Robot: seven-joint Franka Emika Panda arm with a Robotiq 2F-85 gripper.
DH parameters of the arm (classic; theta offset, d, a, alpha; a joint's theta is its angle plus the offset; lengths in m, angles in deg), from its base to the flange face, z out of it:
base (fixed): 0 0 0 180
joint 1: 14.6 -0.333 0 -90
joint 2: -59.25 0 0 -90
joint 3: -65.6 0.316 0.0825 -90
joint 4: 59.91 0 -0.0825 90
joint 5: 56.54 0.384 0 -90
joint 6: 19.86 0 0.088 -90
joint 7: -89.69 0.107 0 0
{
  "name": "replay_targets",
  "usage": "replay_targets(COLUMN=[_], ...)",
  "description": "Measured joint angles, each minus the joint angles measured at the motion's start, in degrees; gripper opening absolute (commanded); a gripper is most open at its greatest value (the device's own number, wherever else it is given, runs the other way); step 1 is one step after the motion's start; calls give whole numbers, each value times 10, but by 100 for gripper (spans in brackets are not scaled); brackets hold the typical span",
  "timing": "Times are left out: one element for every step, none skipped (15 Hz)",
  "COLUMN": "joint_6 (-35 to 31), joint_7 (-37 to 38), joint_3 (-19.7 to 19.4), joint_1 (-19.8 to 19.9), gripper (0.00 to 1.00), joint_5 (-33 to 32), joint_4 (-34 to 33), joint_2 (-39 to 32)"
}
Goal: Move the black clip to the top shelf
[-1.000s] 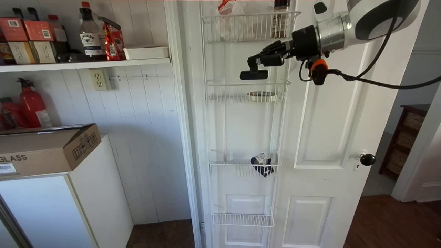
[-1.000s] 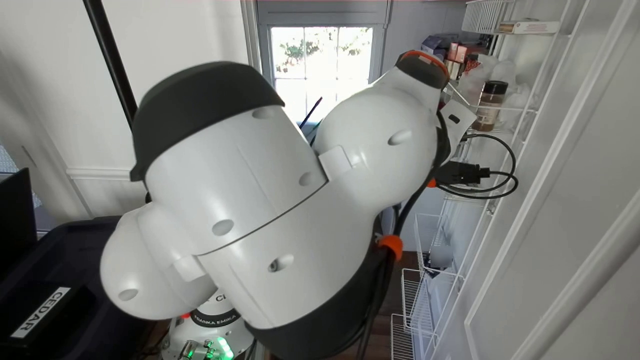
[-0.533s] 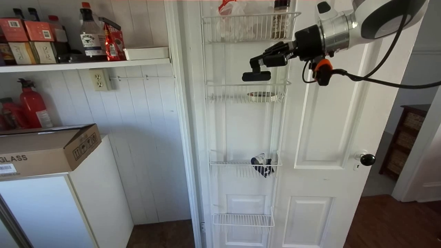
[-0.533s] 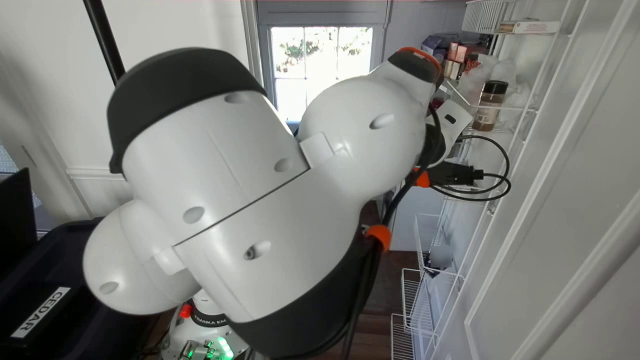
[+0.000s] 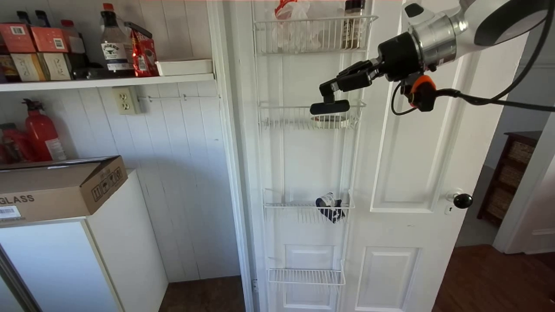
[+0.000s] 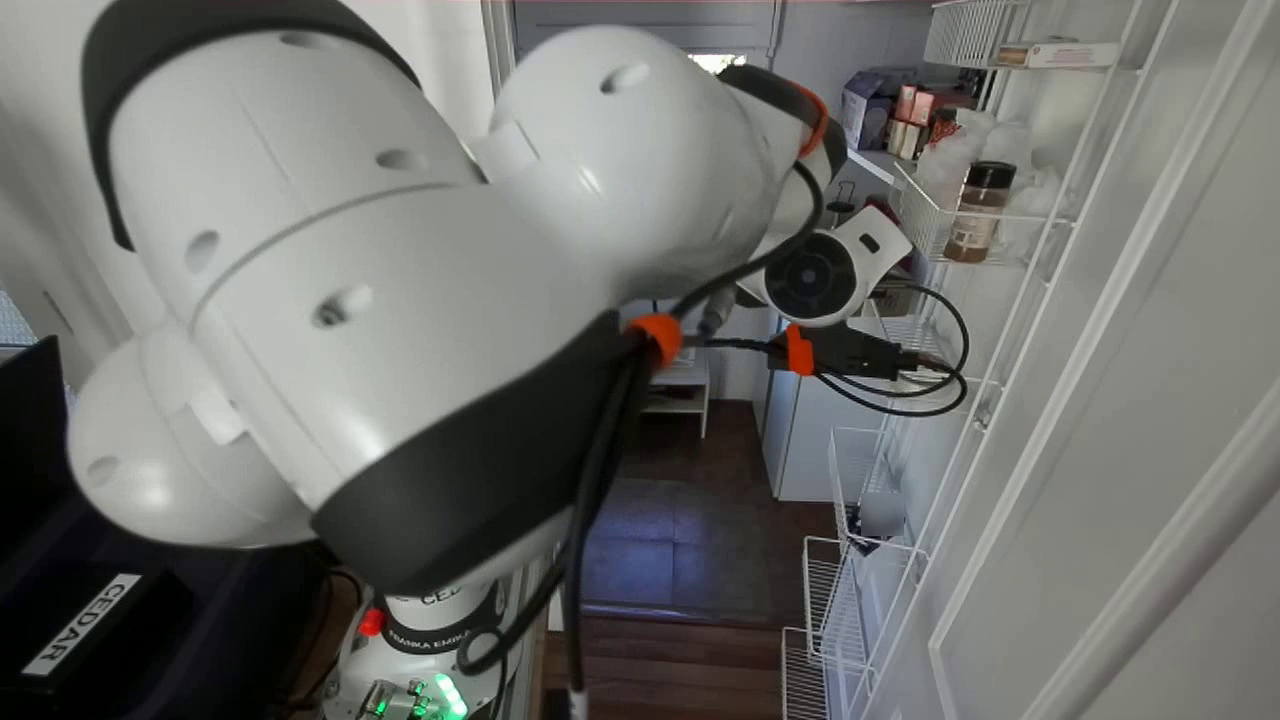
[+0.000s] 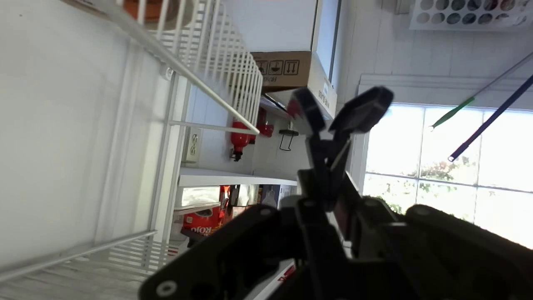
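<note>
My gripper [image 5: 337, 84] is shut on the black clip [image 5: 329, 107] and holds it in the air before the wire rack. The bar hangs level below the fingertips. In the wrist view the clip [image 7: 361, 110] spreads in two dark flaps beyond the closed fingers [image 7: 328, 183]. In an exterior view the arm hides clip and fingertips. A white wire basket [image 5: 312, 37] with a plastic bag and a jar is the uppermost tier in an exterior view, above the gripper. In an exterior view a further basket [image 6: 972, 35] with a flat box shows above the jar's tier.
The basket behind the clip holds a round object [image 5: 321, 123]. A black-and-white object [image 5: 331, 208] sits in a lower basket. A wooden shelf [image 5: 182, 78] with bottles and a cardboard box [image 5: 56, 186] stand left. A cable [image 5: 485, 102] trails from the wrist.
The arm has drawn back from the rack. In an exterior view gripper and clip moved right and a little down, the clip now overlapping the round object's tier. The clip stays held.
</note>
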Motion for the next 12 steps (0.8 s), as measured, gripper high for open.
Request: replay_targets(joint_6=[9,17,26,34,43,54,65,78,94,113,133,155], joint_7=[20,41,61,79,96,111,127,143,160,180,200,220], joint_3=[21,44,68,92,117,142,166,190,213,234,254,272], joint_1=[21,44,69,96,124,154,186,217,249,280,309,338], gripper=[4,4,4,4,4,4,4,4,4,4,4,4], joint_5=[1,1,1,0,-1,-3,-7,-13,-22,-36,-53,-72], joint_4=[9,18,26,33,39,44,49,53,55,56,57,57], joint_2=[-16,-31,-45,-58,-69,-78,-85,-90,-94,-96,-96,-96])
